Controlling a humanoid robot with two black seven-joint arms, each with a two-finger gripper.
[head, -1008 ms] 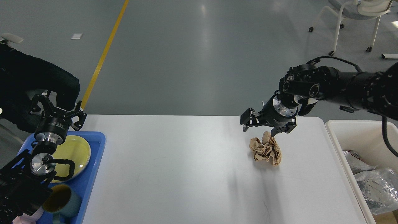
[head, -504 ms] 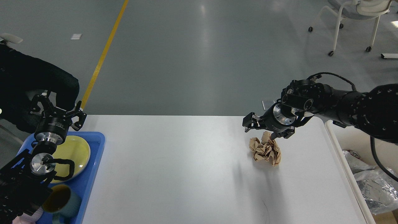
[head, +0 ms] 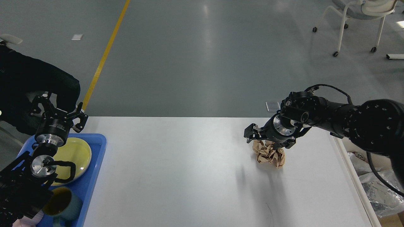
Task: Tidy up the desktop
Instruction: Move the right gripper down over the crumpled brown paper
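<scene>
The white desktop point(head: 189, 170) fills the lower part of the head view. A crumpled brown paper ball point(head: 270, 155) lies on it at the right. My right gripper point(head: 268, 139) is open and points down at the top of the ball, its fingers still above it. My left gripper point(head: 58, 109) is open and empty, held above the far end of the blue tray point(head: 94, 176) at the left edge.
The blue tray holds a yellow plate point(head: 77, 153) and a teal mug point(head: 63, 203). A cream bin point(head: 363, 189) with crinkled plastic wrap point(head: 383, 194) stands by the table's right edge. A wheeled chair point(head: 359, 19) stands far back right.
My right gripper has come down and a little nearer, from high above the paper ball to closer above it. The ball and the left arm have not moved.
</scene>
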